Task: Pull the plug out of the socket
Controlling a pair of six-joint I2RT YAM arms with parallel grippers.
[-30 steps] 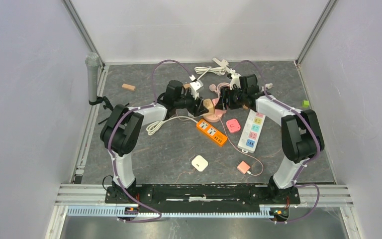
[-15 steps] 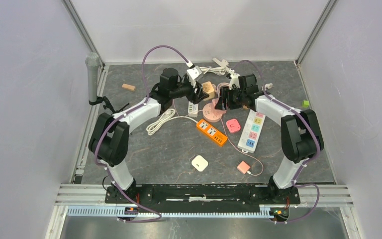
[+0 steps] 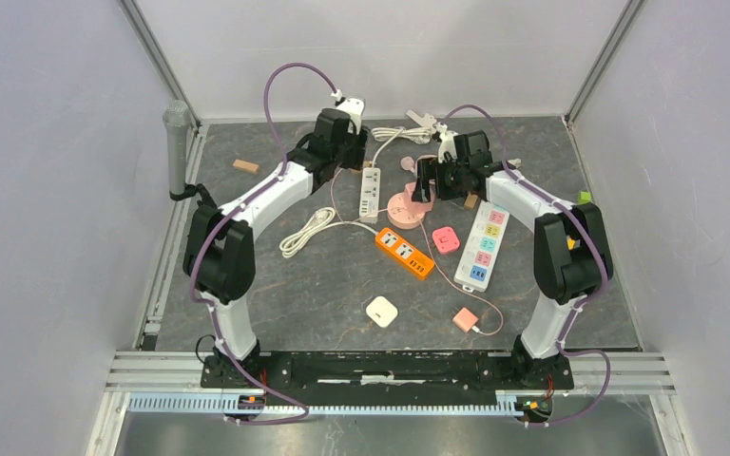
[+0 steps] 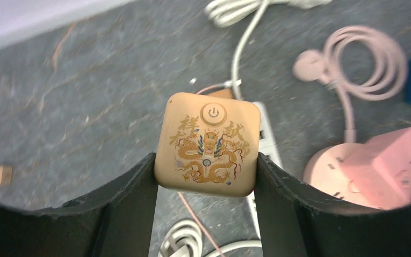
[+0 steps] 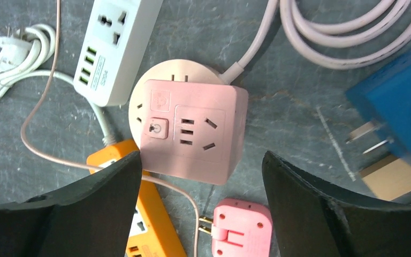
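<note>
- The left gripper (image 4: 206, 163), clamped on the tan plug (image 4: 208, 142), has carried it up and away from the pink socket (image 5: 191, 131), which now lies off to its right, apart from the plug;
- the right gripper (image 5: 200, 160) has spread its fingers wide; they stand either side of the socket, gripping nothing;
- counted: one plug, one socket, three power strips (image 3: 404, 252), two small pink adapters (image 3: 447, 239).

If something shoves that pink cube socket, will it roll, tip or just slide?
Rolling seems unlikely: the pink cube has flat faces and sits on a wide round base. It looks like hard plastic, so probably stiff. Its thick cord lies coiled nearby and may tug back when it slides.
</note>
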